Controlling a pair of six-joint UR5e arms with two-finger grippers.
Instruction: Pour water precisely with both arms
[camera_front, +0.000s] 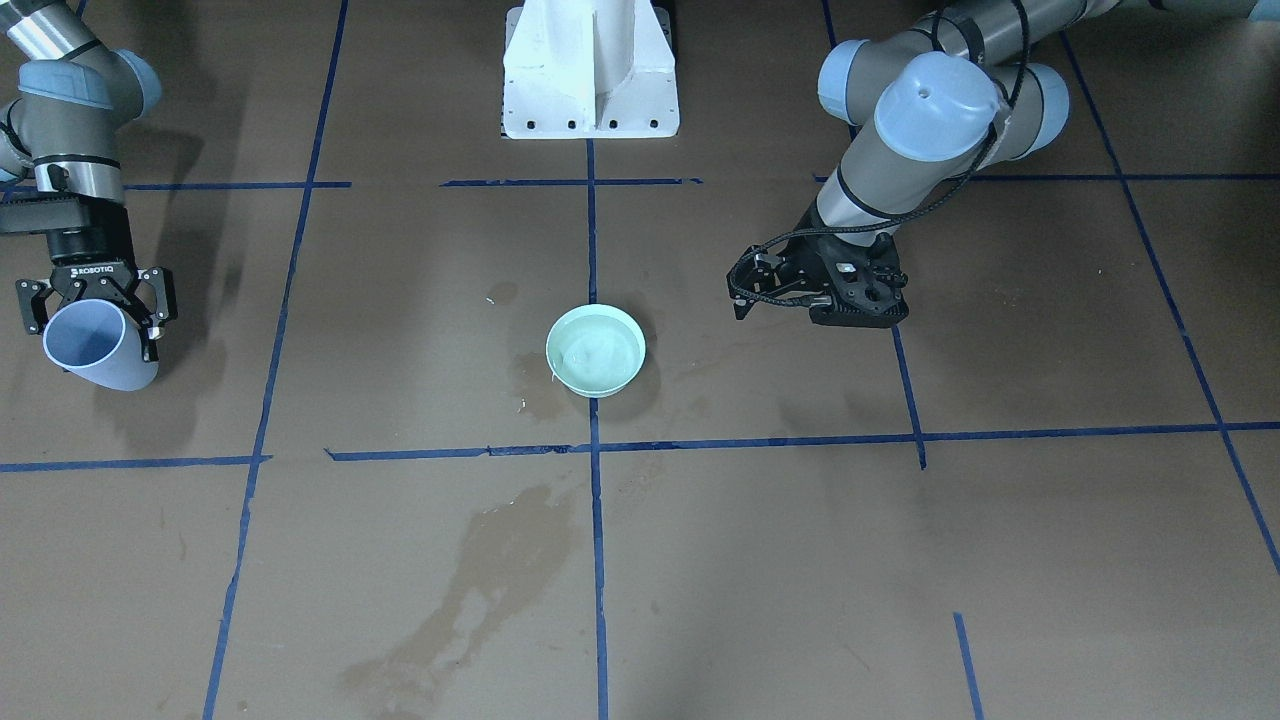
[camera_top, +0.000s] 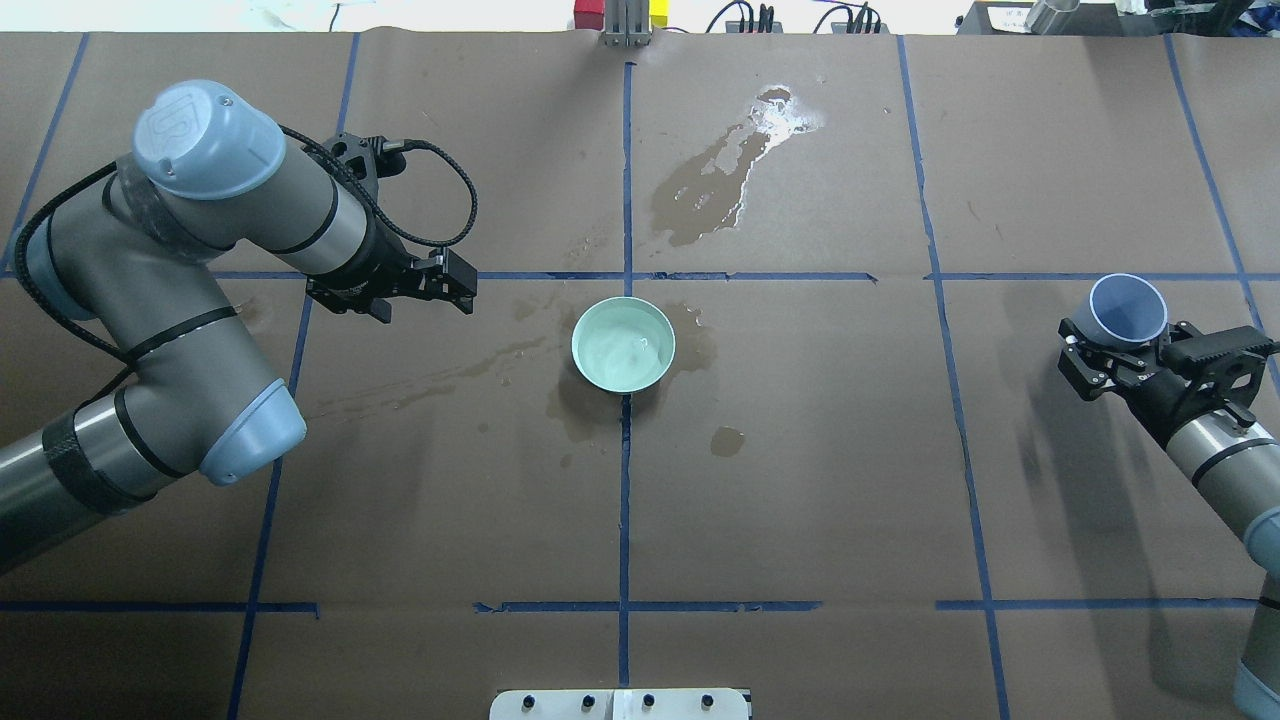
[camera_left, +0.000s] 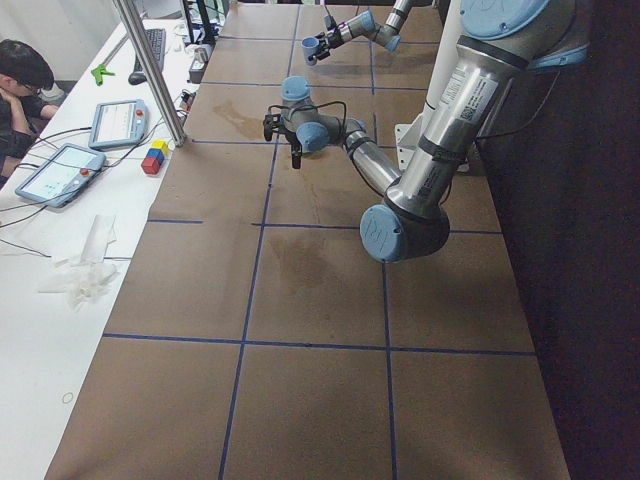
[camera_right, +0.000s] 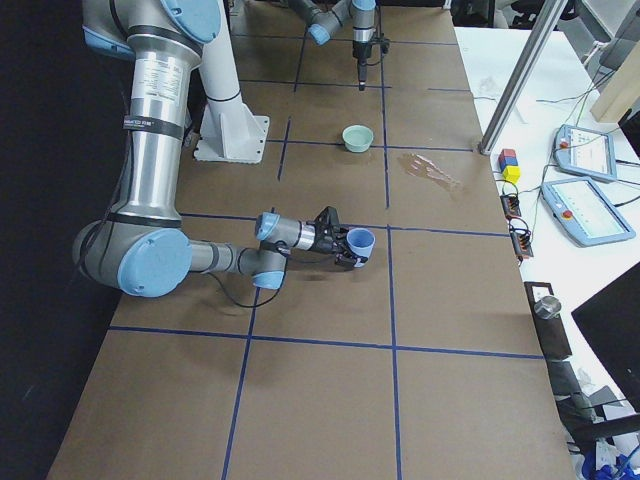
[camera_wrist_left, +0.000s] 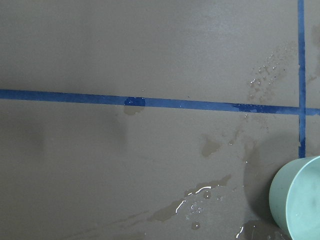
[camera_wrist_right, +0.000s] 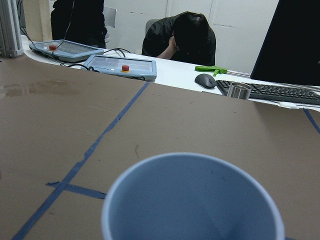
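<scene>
A mint-green bowl (camera_top: 623, 344) stands at the table's middle with the water (camera_front: 598, 353) in it, showing pale ripples. The bowl also shows at the lower right of the left wrist view (camera_wrist_left: 300, 200). My right gripper (camera_top: 1118, 345) is shut on a pale blue cup (camera_top: 1128, 308), held tilted above the table far to the bowl's right; no water shows inside the cup (camera_wrist_right: 195, 200). My left gripper (camera_top: 400, 285) hangs pointing down, left of the bowl and apart from it. Its fingers are in sight, and it is open.
Wet patches lie on the brown paper: a large one beyond the bowl (camera_top: 720, 185), and smaller ones around it (camera_top: 728, 440). The white pedestal (camera_front: 590, 70) stands at the robot's side. Beyond the far edge are tablets (camera_wrist_right: 120, 65), a keyboard (camera_wrist_right: 270, 91) and a seated person (camera_wrist_right: 190, 35).
</scene>
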